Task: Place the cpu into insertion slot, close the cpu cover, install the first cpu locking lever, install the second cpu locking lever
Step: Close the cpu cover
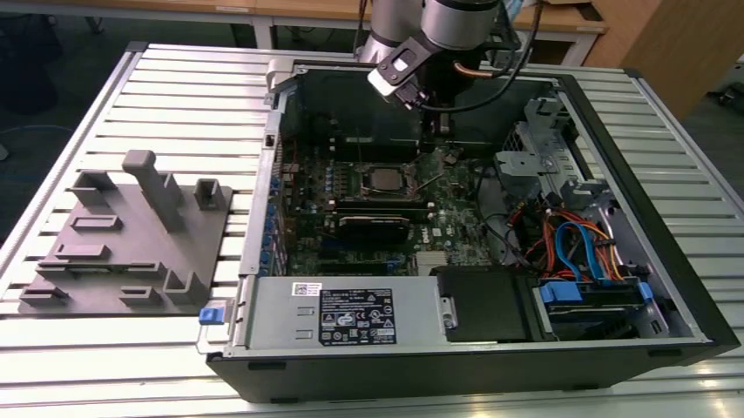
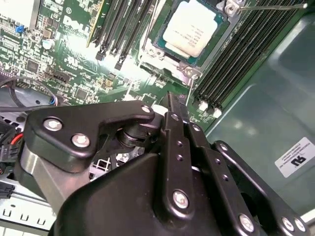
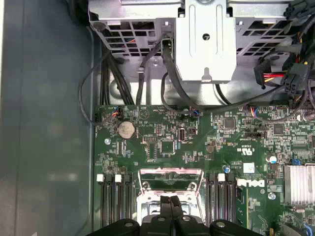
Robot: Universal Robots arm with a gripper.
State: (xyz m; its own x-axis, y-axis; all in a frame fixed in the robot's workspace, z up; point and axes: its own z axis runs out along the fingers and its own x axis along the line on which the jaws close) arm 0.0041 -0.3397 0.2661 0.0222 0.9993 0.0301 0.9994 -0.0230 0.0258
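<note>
Cpu (image 2: 189, 28) sits in the insertion slot (image 2: 157, 51), inside the open computer case (image 1: 465, 370). My hand (image 3: 170, 200) hangs near it, closed tight.

**Operator:** How is the exterior view lit?

**Engineer:** Even light from overhead. The slatted table (image 1: 152, 87) reads bright and pale. The inside of the computer case (image 1: 465, 370) is darker, and the far inner wall beneath the arm sits in shadow.

**Operator:** Is glare present?

**Engineer:** Yes, in the second wrist view. A washed-out white patch lies on the motherboard (image 2: 123, 66), and the cpu (image 2: 189, 29) top shines almost white. The gripper (image 2: 176, 101) body stays black, with small highlights on its screws.

**Operator:** And the first wrist view?

**Engineer:** Softer. The case wall is dim grey with faint light patches. The cpu cover (image 3: 170, 173) carries a pinkish sheen.
</note>
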